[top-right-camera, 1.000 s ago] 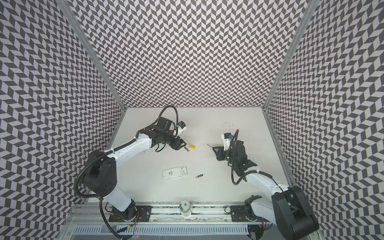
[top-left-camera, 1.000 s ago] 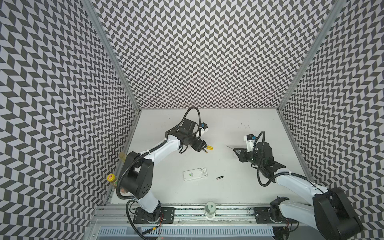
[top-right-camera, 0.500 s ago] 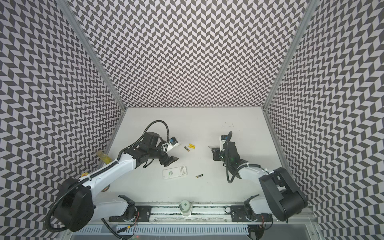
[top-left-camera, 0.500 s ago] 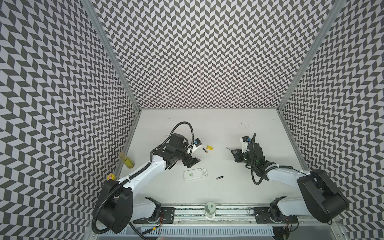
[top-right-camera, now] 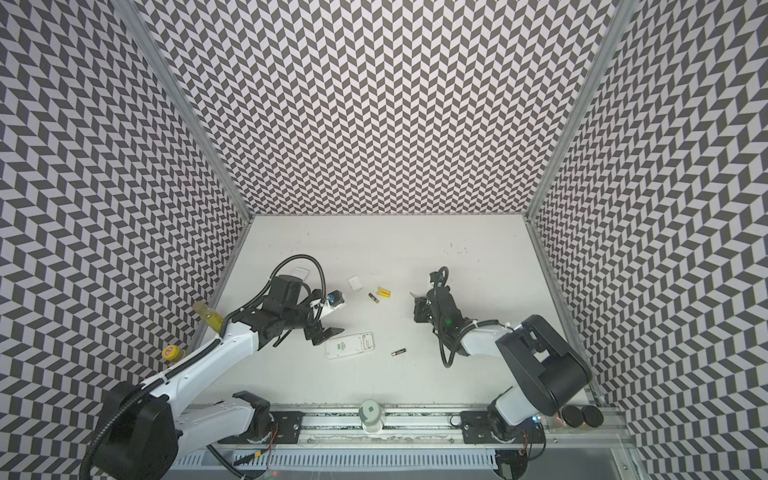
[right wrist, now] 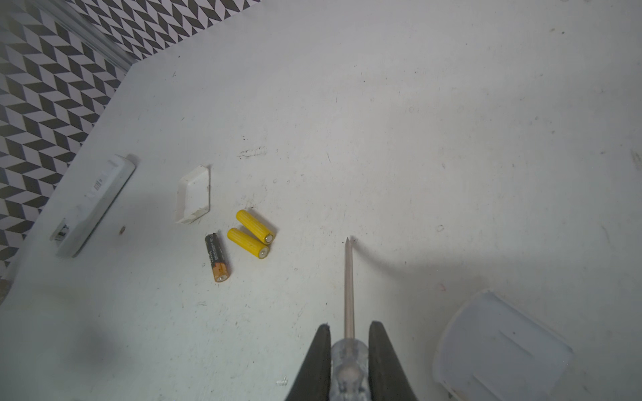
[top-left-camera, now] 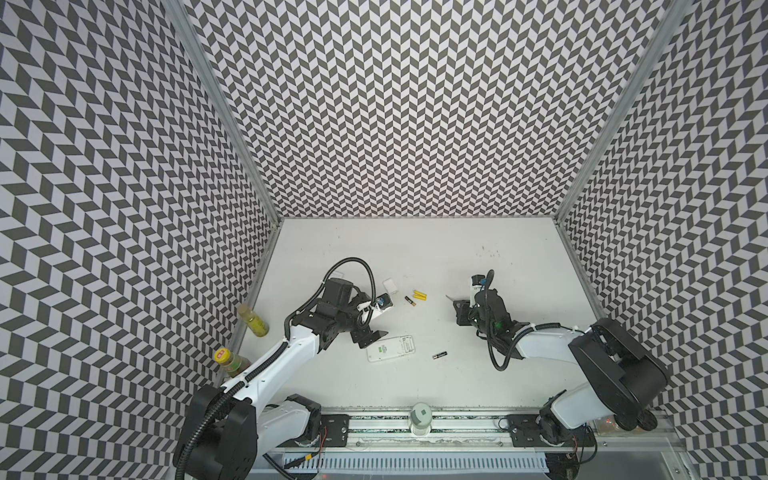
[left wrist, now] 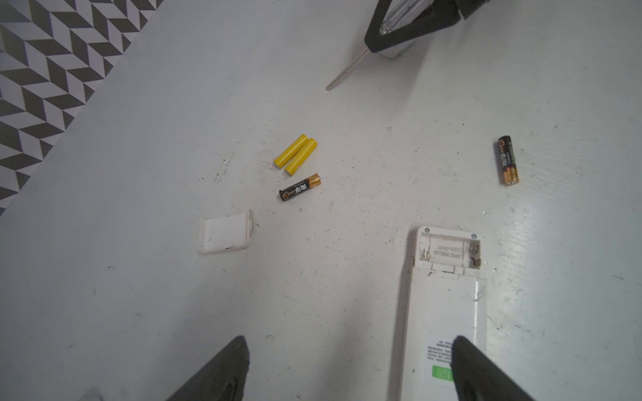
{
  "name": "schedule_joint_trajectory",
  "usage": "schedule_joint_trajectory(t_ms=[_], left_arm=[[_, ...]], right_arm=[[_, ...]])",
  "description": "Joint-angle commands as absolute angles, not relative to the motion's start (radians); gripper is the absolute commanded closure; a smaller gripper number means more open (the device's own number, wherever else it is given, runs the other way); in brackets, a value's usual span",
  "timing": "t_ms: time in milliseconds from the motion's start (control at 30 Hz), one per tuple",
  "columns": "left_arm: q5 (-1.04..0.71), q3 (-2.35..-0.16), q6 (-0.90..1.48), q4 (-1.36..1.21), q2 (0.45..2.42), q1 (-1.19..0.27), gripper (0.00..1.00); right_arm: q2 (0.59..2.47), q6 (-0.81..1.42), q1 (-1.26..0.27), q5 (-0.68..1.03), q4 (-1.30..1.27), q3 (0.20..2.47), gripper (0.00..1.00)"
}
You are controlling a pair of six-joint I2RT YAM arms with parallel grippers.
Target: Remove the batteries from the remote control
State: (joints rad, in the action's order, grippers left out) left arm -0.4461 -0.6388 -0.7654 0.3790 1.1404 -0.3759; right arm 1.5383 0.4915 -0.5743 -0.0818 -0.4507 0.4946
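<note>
Zigzag black-and-white walls [top-left-camera: 415, 104] close three sides of a scuffed white table [top-left-camera: 415, 249].

Both top views:
- The left gripper [top-left-camera: 371, 337] sits low at one end of the remote [top-left-camera: 390, 349], jaws spread wide with nothing between them.
- The remote lies back-up.
- Two yellow batteries [top-left-camera: 419, 295] lie side by side mid-table, with a black battery [top-left-camera: 410, 301] just beside them.
- A second black battery [top-left-camera: 439, 355] lies alone near the remote's other end.
- A small white cover [top-left-camera: 390, 285] lies near the yellow pair.
- The right gripper [top-left-camera: 459, 309] is mostly hidden under its own wrist and cable. Only the screwdriver [top-left-camera: 449, 296] tip pokes out.
- A second remote [top-right-camera: 300, 272] is largely hidden behind the left arm.
- Two bottles [top-left-camera: 253, 320] stand at the left table edge, labels too small to read.

Left wrist view:
- The gripper's fingers [left wrist: 222, 371] are cut off by the frame and stand far apart.
- One overlaps the remote's label end; contact can't be judged.
- The battery bay [left wrist: 448, 251] is open, showing only springs and print.
- All four batteries lie loose on the table.
- The right gripper is cropped at the frame edge, with the screwdriver shaft sticking out.

Right wrist view:
- The right gripper [right wrist: 348, 326] is clamped on the screwdriver's clear handle.
- The shaft points past the yellow pair. Whether its tip touches the table is unclear.
- The second remote is blurred near the wall.
- A cloudy plastic piece [right wrist: 500, 347] is cut off at the frame corner and can't be identified.
</note>
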Motion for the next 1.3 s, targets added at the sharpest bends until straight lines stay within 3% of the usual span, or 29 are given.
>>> schedule_joint_trajectory(t_ms=[0,500,867,1200,1267], left_arm=[[-0.500,-0.588,-0.900,0.444,1.129,-0.372,0.09],[-0.496,-0.489,-0.992,0.424,1.160,-0.390,0.03],[-0.444,-0.461,-0.963,0.345,1.202,-0.437,0.05],[-0.409,-0.452,-0.927,0.304,1.250,-0.458,0.20],[-0.397,-0.450,-0.923,0.303,1.261,-0.465,0.22]], right_arm=[[1.555,0.498,-0.585,-0.129,-0.508,0.507,0.79],[1.533,0.471,-0.594,-0.126,-0.513,0.478,0.72],[1.183,0.271,-0.594,-0.099,-0.481,0.389,0.56],[0.862,0.036,-0.594,-0.033,-0.344,0.381,0.46],[0.807,0.024,-0.594,-0.017,-0.351,0.366,0.40]])
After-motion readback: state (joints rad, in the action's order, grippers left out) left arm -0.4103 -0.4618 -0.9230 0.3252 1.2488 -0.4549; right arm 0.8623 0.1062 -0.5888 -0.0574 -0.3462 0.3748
